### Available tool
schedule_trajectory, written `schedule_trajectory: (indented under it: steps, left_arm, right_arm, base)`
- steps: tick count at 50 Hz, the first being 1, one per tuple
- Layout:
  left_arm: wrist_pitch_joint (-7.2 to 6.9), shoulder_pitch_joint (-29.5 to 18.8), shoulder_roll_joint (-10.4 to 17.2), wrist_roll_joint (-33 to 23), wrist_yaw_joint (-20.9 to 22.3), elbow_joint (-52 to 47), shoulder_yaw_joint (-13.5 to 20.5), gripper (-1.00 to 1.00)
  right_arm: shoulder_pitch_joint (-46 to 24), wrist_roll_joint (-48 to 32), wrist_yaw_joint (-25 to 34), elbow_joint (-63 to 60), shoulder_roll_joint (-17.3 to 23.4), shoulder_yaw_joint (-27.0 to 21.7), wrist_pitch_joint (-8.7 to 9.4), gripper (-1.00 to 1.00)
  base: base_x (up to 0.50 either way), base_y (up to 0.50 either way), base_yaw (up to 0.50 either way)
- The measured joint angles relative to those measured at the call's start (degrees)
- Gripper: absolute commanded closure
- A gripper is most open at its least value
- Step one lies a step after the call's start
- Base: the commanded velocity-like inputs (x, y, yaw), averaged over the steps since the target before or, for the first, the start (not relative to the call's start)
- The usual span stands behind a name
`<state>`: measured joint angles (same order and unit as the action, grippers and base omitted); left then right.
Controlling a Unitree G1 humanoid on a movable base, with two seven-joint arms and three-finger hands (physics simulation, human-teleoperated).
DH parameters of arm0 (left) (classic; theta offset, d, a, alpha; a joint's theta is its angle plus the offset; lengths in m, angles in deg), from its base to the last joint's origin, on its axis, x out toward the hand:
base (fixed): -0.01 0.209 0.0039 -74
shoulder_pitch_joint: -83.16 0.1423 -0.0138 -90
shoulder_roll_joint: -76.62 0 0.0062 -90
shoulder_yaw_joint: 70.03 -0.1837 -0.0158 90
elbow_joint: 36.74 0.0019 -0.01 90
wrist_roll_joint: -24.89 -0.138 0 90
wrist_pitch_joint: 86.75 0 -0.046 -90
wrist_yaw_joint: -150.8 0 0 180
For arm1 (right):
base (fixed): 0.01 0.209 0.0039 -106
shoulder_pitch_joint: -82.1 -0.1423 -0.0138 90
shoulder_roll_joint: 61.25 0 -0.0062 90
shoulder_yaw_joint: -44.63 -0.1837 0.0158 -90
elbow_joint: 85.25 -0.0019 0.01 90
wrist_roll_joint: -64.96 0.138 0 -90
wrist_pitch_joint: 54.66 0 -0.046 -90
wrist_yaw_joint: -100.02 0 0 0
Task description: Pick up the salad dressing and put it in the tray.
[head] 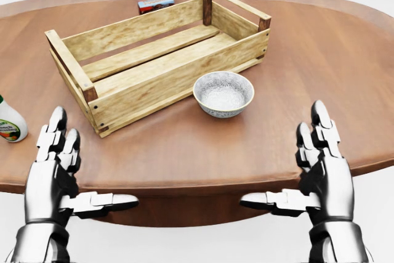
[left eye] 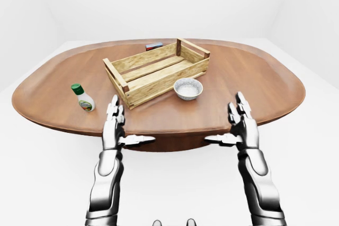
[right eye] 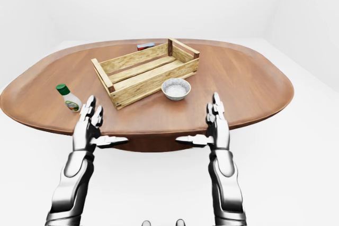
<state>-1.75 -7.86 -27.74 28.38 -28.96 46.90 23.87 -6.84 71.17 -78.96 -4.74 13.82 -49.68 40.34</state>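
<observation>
The salad dressing [left eye: 83,98] is a small white bottle with a green cap, standing upright on the left part of the oval wooden table [left eye: 254,78]. The tray [left eye: 158,70] is a slatted wooden crate near the table's middle, with nothing in it. My left hand [left eye: 123,127] hovers open at the table's near edge, just right of and below the bottle, not touching it. My right hand [left eye: 237,126] is open too, at the near edge on the right. In the head view the bottle [head: 10,123] is cut off at the left border.
A grey-white bowl [left eye: 188,88] sits by the tray's near long side, toward its right end. A small red and blue box [left eye: 153,46] lies behind the tray's far side. White floor and walls surround the table.
</observation>
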Motion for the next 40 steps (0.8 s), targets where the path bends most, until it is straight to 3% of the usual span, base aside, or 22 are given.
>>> schedule_trajectory:
  steps: [5, 10, 18, 23, 28, 40]
  left_arm:
    - [0.0, -2.73, 3.54, 4.65, -0.32, -7.0, 6.56, -1.0]
    - [0.0, -5.85, 8.75, 9.66, -0.95, -11.33, 14.35, -1.0]
    - [0.0, -9.47, 18.12, 17.35, -2.83, -13.8, 25.94, -1.0]
    - [0.0, -10.71, 23.64, 21.71, -4.09, -13.32, 32.16, -1.0]
    - [0.0, -11.21, 28.0, 25.4, -5.41, -12.08, 36.75, -1.0]
    - [0.0, -10.81, 34.54, 29.86, -7.52, -8.29, 43.01, -1.0]
  right_arm:
    - [0.56, 11.17, -0.5, -14.42, 2.81, -10.74, 0.0, -1.0]
    - [2.33, 22.4, -0.32, -24.5, 6.92, -26.23, 0.0, -1.0]
    - [6.51, 34.37, 2.86, -31.1, 12.16, -48.86, 0.0, -1.0]
    - [8.35, 41.3, 2.84, -32.57, 14.7, -59.75, 0.0, -1.0]
    - [9.25, 40.5, 2.92, -32.99, 15.93, -63.46, 0.0, -1.0]
    - [7.1, 25.7, 2.5, -33.4, 15.9, -63.09, 0.0, -1.0]
  base:
    - [0.0, 0.0, 0.0]
    - [0.0, 0.0, 0.0]
    - [0.0, 0.0, 0.0]
    - [0.0, 0.0, 0.0]
    - [0.03, 0.2, 0.0]
    - [0.07, 0.5, 0.0]
